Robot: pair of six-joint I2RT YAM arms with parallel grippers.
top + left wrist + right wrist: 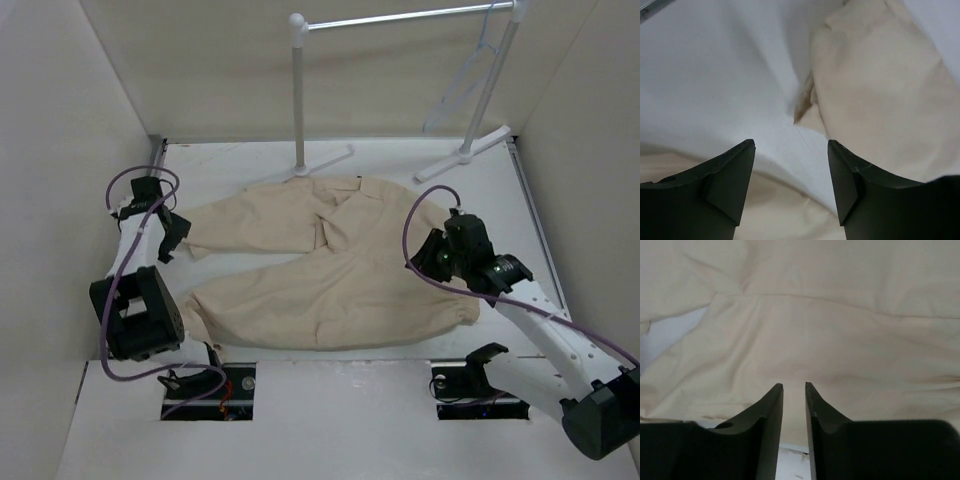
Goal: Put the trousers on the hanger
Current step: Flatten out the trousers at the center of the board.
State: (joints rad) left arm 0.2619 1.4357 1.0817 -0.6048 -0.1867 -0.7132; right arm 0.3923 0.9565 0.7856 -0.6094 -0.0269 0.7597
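The beige trousers (330,270) lie spread flat on the white table, waistband to the right and both legs running left. The pale thin hanger (478,52) hangs from the rack bar at the far right. My left gripper (178,240) is open and empty, just above the cuff end of the far leg; its wrist view (791,145) shows the leg end (875,95) ahead and more cloth below. My right gripper (425,255) hovers over the body of the trousers. In its wrist view (794,386) the jaws stand a narrow gap apart, empty, above the cloth (815,315).
The clothes rack with white posts (298,100) and a metal bar (400,18) stands at the back, its feet on the table just behind the trousers. White walls close in on the left, the right and the back.
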